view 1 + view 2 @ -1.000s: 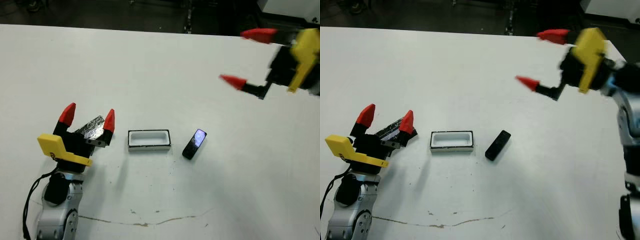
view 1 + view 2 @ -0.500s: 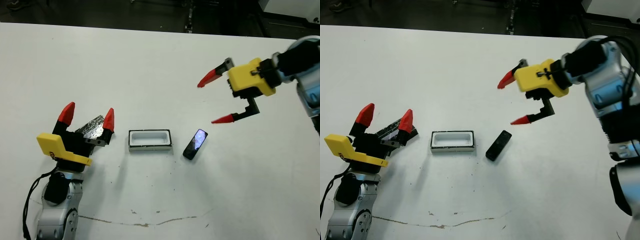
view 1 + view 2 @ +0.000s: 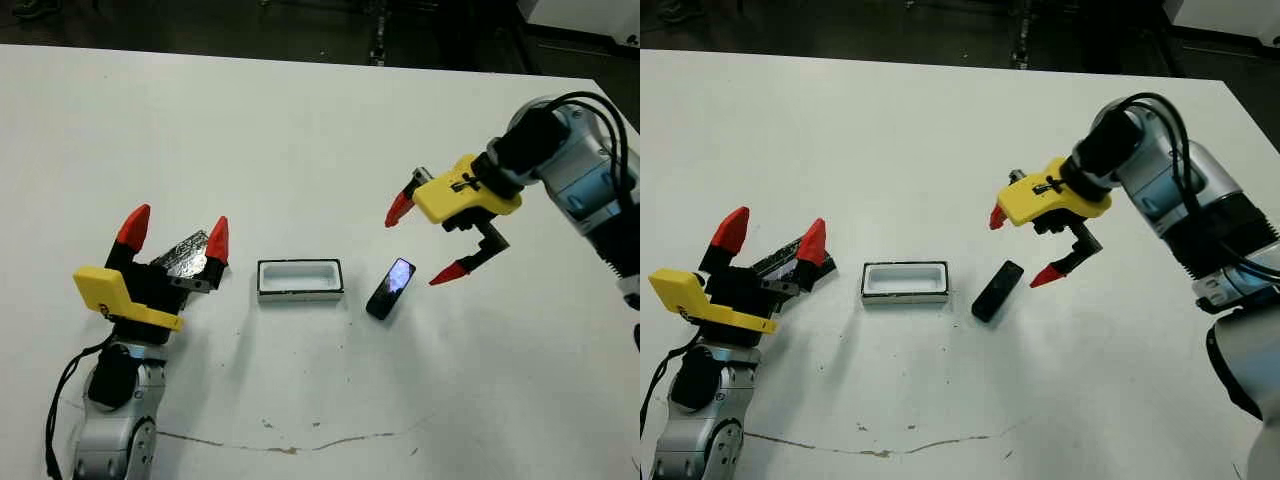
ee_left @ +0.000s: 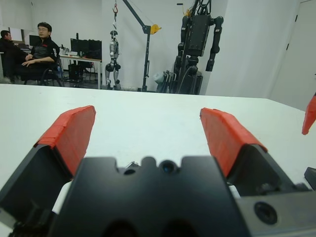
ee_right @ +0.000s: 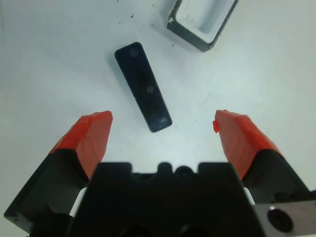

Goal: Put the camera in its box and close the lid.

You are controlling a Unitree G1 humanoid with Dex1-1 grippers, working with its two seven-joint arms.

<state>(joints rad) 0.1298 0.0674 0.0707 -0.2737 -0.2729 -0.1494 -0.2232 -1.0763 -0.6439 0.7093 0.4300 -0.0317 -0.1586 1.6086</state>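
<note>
The right gripper (image 3: 424, 239) hangs spread wide just above and to the right of the camera (image 3: 390, 288), grasping nothing. The camera lies flat on the white table (image 3: 300, 140), angled, just right of the box (image 3: 299, 279) — apart from it. Over at the left, the left gripper (image 3: 176, 233) hovers splayed above the speckled lid (image 3: 184, 254), not touching it.

Beyond my white table (image 3: 300, 120), white walls (image 4: 59, 19); people (image 4: 42, 47) sit at ten o'clock beside desks (image 4: 81, 59).
</note>
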